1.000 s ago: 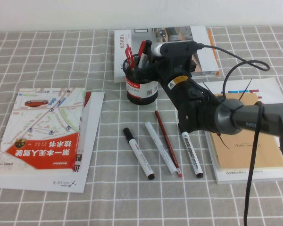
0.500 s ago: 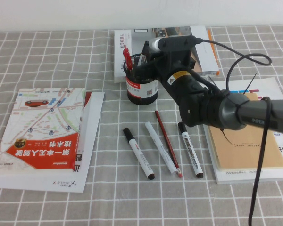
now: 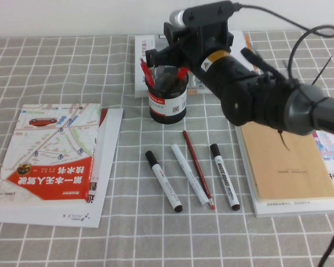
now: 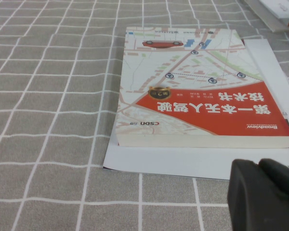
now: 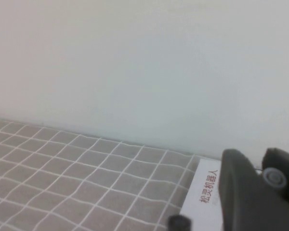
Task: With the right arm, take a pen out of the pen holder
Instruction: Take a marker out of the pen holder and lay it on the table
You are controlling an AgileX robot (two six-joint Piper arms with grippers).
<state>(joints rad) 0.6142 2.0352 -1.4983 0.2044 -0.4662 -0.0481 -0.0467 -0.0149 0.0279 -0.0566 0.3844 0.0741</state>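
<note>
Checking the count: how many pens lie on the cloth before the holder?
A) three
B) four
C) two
B: four pens lie side by side there. The right pincer hangs above the holder; the left pincer sits by the book.

The right gripper (image 3: 155, 58) has lifted from the pen holder (image 3: 168, 105) mouth to just above its rim; the right arm (image 3: 256, 97) has swung up and back, uncovering the tan notebook (image 3: 284, 161)
</note>
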